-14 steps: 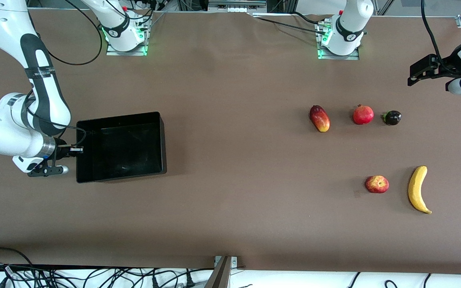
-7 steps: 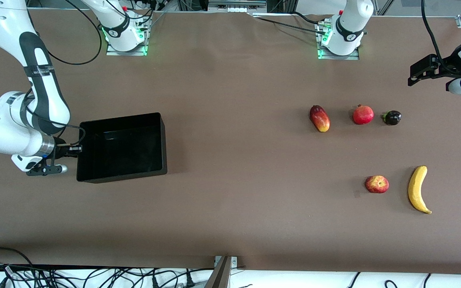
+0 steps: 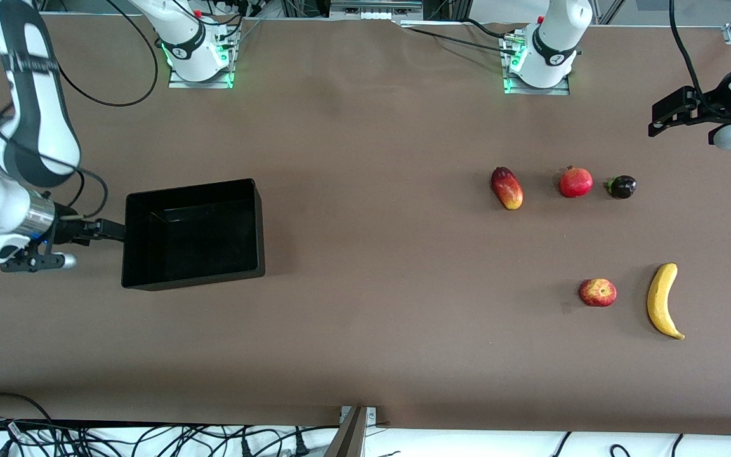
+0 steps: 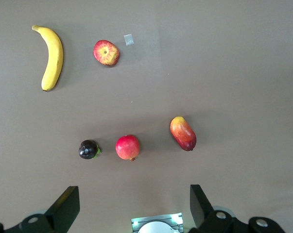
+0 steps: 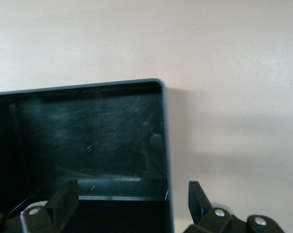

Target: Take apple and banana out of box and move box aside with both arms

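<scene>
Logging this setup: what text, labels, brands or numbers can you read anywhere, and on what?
No text can be read.
Right arm: a dark band carries white lettering, too small to read.
Arm bases: dark bands with a small white mark, not readable.
Box, apple, banana: no label or print.
Small pale square on the table beside the apple: blank.
</scene>
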`<state>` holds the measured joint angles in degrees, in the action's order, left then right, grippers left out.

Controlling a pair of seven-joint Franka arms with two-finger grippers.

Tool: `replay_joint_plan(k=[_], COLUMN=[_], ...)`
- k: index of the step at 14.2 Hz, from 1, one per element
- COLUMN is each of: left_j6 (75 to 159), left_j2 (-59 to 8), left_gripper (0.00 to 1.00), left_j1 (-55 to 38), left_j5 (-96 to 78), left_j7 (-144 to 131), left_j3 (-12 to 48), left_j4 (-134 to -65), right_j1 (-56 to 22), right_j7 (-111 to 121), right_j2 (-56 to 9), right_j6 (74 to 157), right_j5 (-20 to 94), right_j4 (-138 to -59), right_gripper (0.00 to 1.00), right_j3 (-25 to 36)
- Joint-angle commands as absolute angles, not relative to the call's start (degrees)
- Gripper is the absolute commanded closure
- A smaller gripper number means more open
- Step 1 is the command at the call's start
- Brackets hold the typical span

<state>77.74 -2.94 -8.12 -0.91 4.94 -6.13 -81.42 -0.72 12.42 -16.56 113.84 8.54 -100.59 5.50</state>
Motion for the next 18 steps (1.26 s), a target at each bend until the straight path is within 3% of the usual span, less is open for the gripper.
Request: replay_joint_plan(k=[1, 6, 18], left_j6=[78.13, 78.13, 78.13], left_j2=[-2.37, -2.46, -2.46], left_gripper=[0.0, 0.0, 0.0], left_j1=[-8.17, -8.17, -7.82], left_j5=[-1.23, -1.23, -1.23], left_j7=[4.83, 4.92, 5.01], left_j3=[-6.33, -6.42, -6.33], left_j4=[-82.0, -82.0, -81.91], right_j1=[-1.05, -0.88, -1.32], right_j7=[10.9, 11.17, 6.85], right_j2=[-8.2, -7.91, -6.42], right_j6=[106.46, 94.76, 90.7], right_j5=[6.95, 3.43, 3.34], right_j4=[-101.69, -91.85, -88.59], right_gripper=[0.0, 0.0, 0.0], right_j3=[5.19, 5.45, 3.52])
